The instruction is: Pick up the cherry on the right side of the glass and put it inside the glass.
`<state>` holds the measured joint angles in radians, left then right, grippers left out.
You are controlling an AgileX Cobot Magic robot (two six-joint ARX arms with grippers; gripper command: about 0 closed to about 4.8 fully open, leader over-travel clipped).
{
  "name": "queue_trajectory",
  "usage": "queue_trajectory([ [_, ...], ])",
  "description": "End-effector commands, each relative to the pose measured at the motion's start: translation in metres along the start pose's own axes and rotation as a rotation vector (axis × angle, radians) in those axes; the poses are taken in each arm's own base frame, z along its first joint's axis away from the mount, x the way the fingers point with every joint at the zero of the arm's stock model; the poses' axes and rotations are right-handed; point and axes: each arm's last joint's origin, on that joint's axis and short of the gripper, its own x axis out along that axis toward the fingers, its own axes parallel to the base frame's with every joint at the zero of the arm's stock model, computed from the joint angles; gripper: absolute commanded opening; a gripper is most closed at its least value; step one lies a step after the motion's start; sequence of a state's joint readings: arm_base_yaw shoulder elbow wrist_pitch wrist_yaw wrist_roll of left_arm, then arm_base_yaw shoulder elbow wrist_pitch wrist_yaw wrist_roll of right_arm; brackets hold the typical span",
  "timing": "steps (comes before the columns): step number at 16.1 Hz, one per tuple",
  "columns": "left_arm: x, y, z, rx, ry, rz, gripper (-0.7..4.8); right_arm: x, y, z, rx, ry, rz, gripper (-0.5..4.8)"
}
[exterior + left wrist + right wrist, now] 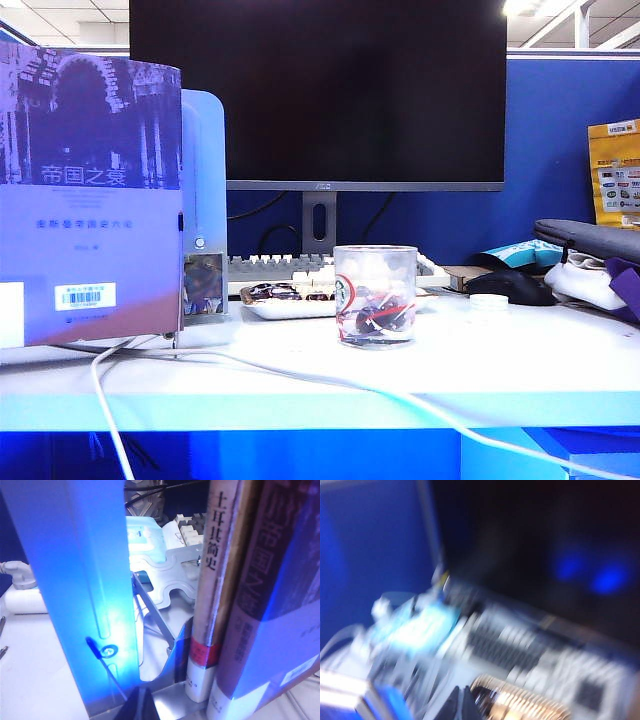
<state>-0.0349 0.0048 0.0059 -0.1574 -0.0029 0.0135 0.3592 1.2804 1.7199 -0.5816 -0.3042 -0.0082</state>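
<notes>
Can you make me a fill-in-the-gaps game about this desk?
The glass stands on the ___ table.
Behind it stands a big black ___.
The left gripper faces some upright ___.
The shut right gripper's own view is all ___.
Missing: white, monitor, books, blurry.

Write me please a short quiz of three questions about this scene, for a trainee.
1. True or false: the glass lies on its side.
2. What stands at the left edge of the exterior view? A) a book B) a kettle C) a plant
3. Which shows in the exterior view, the left gripper or the right gripper?
Key: 1 false, it stands upright. 2 A. 3 neither; each shows only as a dark tip in its own wrist view, the left beside books, the right's jaws shut.
</notes>
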Motion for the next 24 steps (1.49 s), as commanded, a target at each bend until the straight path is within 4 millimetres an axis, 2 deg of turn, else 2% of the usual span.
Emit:
queue_trajectory([
  [1, 0.000, 0.000, -0.001, 0.004, 0.010, -0.003, -0.05, -0.064, 0.017, 0.019, -0.035, -0.135, -0.097, -0.05],
  [2, 0.000, 0.000, -0.001, 0.004, 0.010, -0.003, -0.05, -0.101, 0.028, 0.022, -0.046, -0.191, -0.130, -0.05],
  [4, 0.000, 0.000, -0.001, 0.004, 0.010, -0.003, -0.05, -0.143, 0.040, 0.020, -0.053, -0.232, -0.157, -0.05],
  [6, 0.000, 0.000, -0.001, 0.004, 0.010, -0.003, -0.05, -0.206, 0.060, 0.006, -0.062, -0.284, -0.176, -0.05],
  [9, 0.000, 0.000, -0.001, 0.004, 0.010, -0.003, -0.05, -0.261, 0.077, -0.017, -0.068, -0.316, -0.180, -0.05],
  [11, 0.000, 0.000, -0.001, 0.004, 0.010, -0.003, -0.05, -0.275, 0.080, -0.028, -0.060, -0.298, -0.211, -0.05],
  [12, 0.000, 0.000, -0.001, 0.004, 0.010, -0.003, -0.05, -0.276, 0.079, -0.035, -0.053, -0.284, -0.246, -0.05],
  [14, 0.000, 0.000, -0.001, 0.004, 0.010, -0.003, -0.05, -0.259, 0.072, -0.054, -0.086, -0.236, -0.319, -0.05],
  [17, 0.000, 0.000, -0.001, 0.004, 0.009, -0.003, -0.05, -0.192, 0.051, -0.114, -0.118, -0.276, -0.352, -0.05],
  [19, 0.000, 0.000, -0.001, 0.004, 0.010, -0.003, -0.05, -0.155, 0.037, -0.166, -0.115, -0.301, -0.396, -0.05],
  [22, 0.000, 0.000, -0.001, 0.004, 0.010, -0.003, -0.05, -0.129, 0.023, -0.240, -0.094, -0.191, -0.456, -0.05],
  [23, 0.000, 0.000, -0.001, 0.004, 0.010, -0.003, -0.05, -0.126, 0.021, -0.261, -0.087, -0.164, -0.471, -0.05],
  [24, 0.000, 0.000, -0.001, 0.004, 0.010, -0.003, -0.05, -0.125, 0.020, -0.271, -0.087, -0.160, -0.474, -0.05],
])
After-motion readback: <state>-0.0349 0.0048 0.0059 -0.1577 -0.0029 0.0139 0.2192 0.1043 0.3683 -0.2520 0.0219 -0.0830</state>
